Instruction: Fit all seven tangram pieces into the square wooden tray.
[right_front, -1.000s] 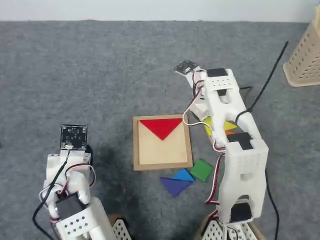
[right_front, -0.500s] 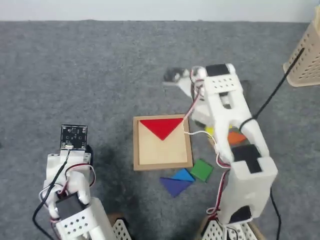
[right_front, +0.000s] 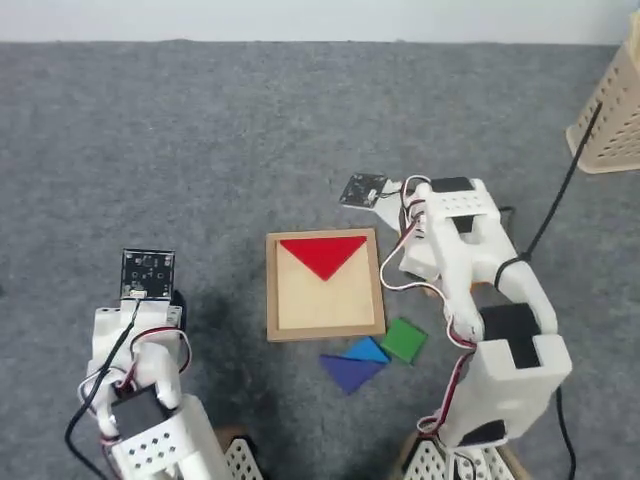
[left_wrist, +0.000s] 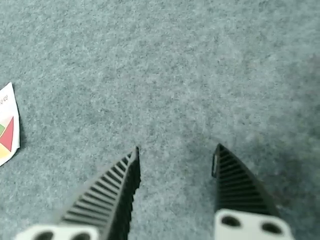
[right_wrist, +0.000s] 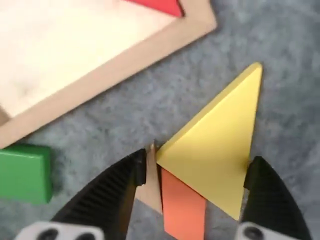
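Evidently the right arm stands over the pieces beside the tray's right rim, as the high view has it, because the next candidate lies there. The right gripper has its fingers spread wide to either side of the yellow triangle, one tip by a corner and the other by the far edge, neither pressing on it. The opening looks matched to the piece, so that a squeeze could catch it across two edges.

The yellow triangle lies flat on the grey worktop, near the square wooden tray but outside it. It seems to overlap an orange piece, which might be dragged along if the grip goes too low.

The red triangle is already seated in the tray with its long side against the far rim, leaving the remaining floor bare for the other six. The green square, a light blue triangle and a dark blue triangle wait on the worktop just off the tray's near right corner.

The left gripper hangs over bare worktop well apart from the pieces, fingers apart and holding nothing, probably so as not to crowd the tray. A printed card lies near it.
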